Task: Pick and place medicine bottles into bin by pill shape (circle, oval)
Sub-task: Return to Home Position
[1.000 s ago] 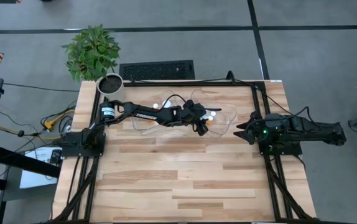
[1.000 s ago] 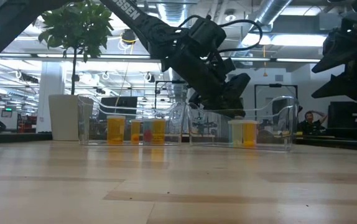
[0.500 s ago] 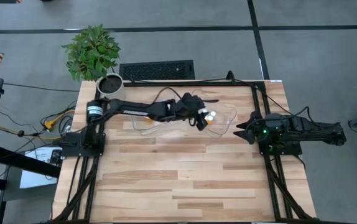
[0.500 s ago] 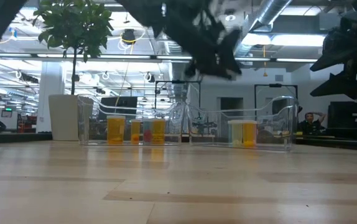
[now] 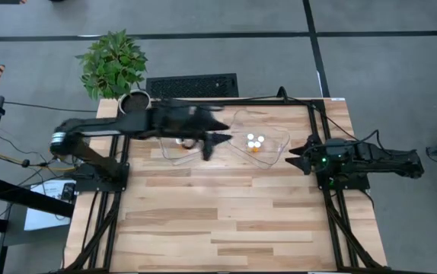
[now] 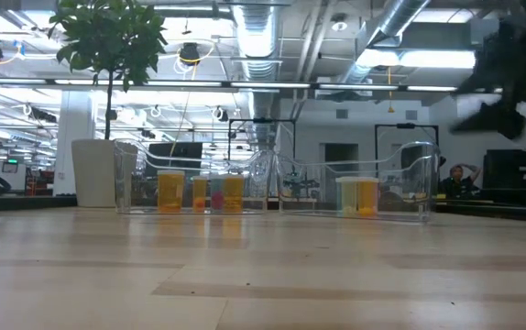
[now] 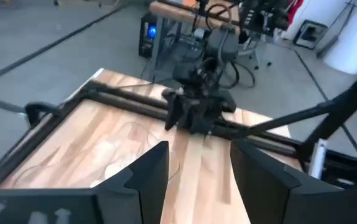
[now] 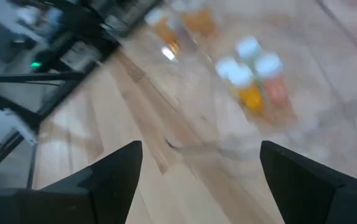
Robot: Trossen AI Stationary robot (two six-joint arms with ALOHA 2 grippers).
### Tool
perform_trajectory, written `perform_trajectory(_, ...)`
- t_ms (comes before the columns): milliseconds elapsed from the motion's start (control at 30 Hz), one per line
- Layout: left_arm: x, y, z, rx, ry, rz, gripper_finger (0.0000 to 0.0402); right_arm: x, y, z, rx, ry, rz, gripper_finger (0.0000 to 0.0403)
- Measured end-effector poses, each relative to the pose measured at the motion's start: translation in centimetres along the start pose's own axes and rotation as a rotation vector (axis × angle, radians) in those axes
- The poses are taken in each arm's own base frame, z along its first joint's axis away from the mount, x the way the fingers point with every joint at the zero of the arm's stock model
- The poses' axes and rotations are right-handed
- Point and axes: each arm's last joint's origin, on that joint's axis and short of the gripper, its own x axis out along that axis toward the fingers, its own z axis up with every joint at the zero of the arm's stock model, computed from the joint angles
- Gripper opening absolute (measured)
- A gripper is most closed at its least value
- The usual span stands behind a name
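Two clear trays stand at the table's far side. The right tray [image 5: 273,144] holds four amber medicine bottles [image 5: 255,142] with white caps; they also show in the low view [image 6: 358,196] and the right wrist view [image 8: 252,74]. The left tray [image 5: 167,154] holds more bottles [image 6: 199,193]; my left arm hides them in the high view. My left gripper [image 5: 207,148] is open and empty above the gap between the trays; its fingers show in its wrist view [image 7: 194,171]. My right gripper [image 5: 295,157] is open and empty at the table's right edge, beside the right tray.
A green plant [image 5: 112,62] in a white pot [image 5: 135,101] stands at the table's far left corner. The near half of the wooden table [image 5: 226,228] is bare boards. Dark frame rails [image 5: 333,221] run along the left and right edges.
My left gripper has risen out of the right tray and swung toward the table's left, now over the gap between the trays; it is out of the low view. The bottles in both trays stand as before.
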Motion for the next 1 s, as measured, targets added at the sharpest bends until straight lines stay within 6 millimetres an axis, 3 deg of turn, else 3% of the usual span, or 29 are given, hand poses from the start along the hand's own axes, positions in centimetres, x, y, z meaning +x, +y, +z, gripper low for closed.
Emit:
perform_trajectory(167,-6.3,-1.6,0.7,0.037,-0.061,-0.067,0.0165,-0.5,2.1,2.0,-0.227,-0.222,0.211,0.0333)
perform_trajectory(233,-8.4,-2.0,0.0,0.054,-0.092,-0.104,0.0165,-0.8,2.6,2.7,-0.291,-0.316,0.248,0.0333)
perform_trajectory(333,-10.6,-1.8,-2.7,0.056,-0.147,-0.131,0.0165,-1.0,2.8,3.2,-0.330,-0.375,0.261,0.0333)
perform_trajectory(700,-11.1,2.3,-18.8,-0.120,-0.300,-0.198,0.0165,-0.8,2.5,3.0,-0.371,-0.359,0.221,0.0333)
perform_trajectory(867,-11.5,4.0,-23.8,-0.181,-0.365,-0.214,0.0165,0.3,1.7,1.9,-0.366,-0.367,0.216,0.0333)
perform_trajectory(1000,-11.9,4.8,-26.3,-0.229,-0.382,-0.227,0.0165,1.2,0.7,0.9,-0.333,-0.403,0.220,0.0333)
